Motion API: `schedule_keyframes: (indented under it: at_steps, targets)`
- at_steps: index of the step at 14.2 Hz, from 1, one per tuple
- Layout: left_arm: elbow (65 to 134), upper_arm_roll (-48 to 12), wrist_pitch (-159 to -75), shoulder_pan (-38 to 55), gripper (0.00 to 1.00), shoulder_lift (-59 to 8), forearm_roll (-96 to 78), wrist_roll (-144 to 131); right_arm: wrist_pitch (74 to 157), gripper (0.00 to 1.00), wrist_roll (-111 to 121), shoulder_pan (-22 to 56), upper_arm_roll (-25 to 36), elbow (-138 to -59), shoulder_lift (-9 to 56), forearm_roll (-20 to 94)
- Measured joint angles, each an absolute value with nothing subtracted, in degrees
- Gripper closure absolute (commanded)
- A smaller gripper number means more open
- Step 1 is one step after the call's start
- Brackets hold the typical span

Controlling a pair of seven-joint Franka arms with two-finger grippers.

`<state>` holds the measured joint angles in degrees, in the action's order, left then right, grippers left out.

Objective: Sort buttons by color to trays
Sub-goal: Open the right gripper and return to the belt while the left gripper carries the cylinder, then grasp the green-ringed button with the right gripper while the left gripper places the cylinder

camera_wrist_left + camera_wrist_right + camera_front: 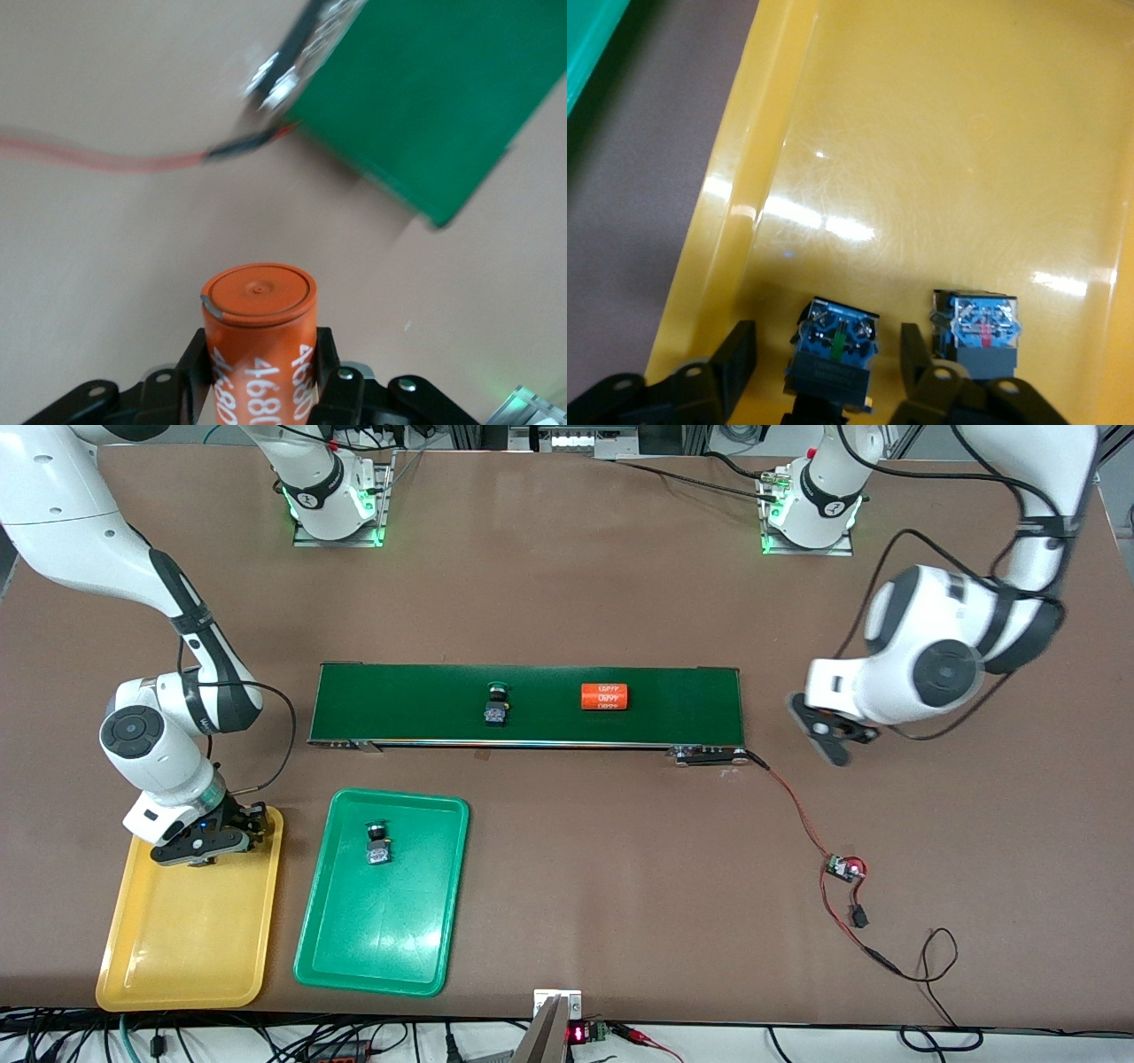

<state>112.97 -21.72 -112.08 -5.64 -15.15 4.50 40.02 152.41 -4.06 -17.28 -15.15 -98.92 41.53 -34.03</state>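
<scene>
The yellow tray [190,939] holds two buttons at its corner nearest the belt, seen in the right wrist view. One button [833,354] lies between the spread fingers of my right gripper [827,361] [205,850], untouched by either. The other button [982,332] lies just beside it; their caps are hidden. A third button [378,841] rests in the green tray [354,957]. A green-capped button [496,704] sits on the belt. My left gripper [259,367] [824,735] is shut on an orange cylinder [259,310], over bare table off the belt's end.
The dark-green conveyor belt [407,704] crosses the table's middle and carries another orange cylinder [604,696]. A red wire [797,815] runs from the belt's end to a small circuit board [846,866] and black cables near the front edge.
</scene>
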Motion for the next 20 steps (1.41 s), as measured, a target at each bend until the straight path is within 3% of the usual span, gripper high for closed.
schedule_keyframes:
  at_steps: [1,5,9,13,14,15,20]
  targets:
    - [113.0,-24.2,-113.6,-5.2,0.80,-15.4,4.5,40.0,152.8,0.00,-4.1,-17.2,-15.2,-98.9,41.5,-34.0]
    - [113.0,-28.8,-119.4,-2.8,0.80,-18.2,4.6,40.4,152.6,0.00,-5.9,-16.1,-15.8,-99.6,39.6,-31.4]
    - [113.0,-29.8,-123.8,-0.1,0.79,-22.4,11.6,41.6,146.9,0.00,-10.4,-10.5,-16.2,-105.5,31.4,-22.4]
    - [113.0,-31.0,-124.1,1.2,0.73,-23.8,14.3,42.0,140.5,0.00,-17.1,-3.5,-16.4,-113.0,22.0,-13.7]
    - [113.0,-31.0,-124.1,1.2,0.48,-24.1,15.3,42.0,138.4,0.00,-19.3,-1.8,-16.5,-114.2,20.3,-12.7]
    - [113.0,-31.0,-124.1,1.1,0.00,-24.3,15.8,42.0,136.8,0.00,-21.3,-0.2,-16.5,-115.3,18.9,-11.5]
    - [112.7,-30.9,-124.0,0.9,0.00,-24.6,15.9,42.4,133.0,0.00,-24.9,5.1,-16.7,-119.6,14.9,-5.1]
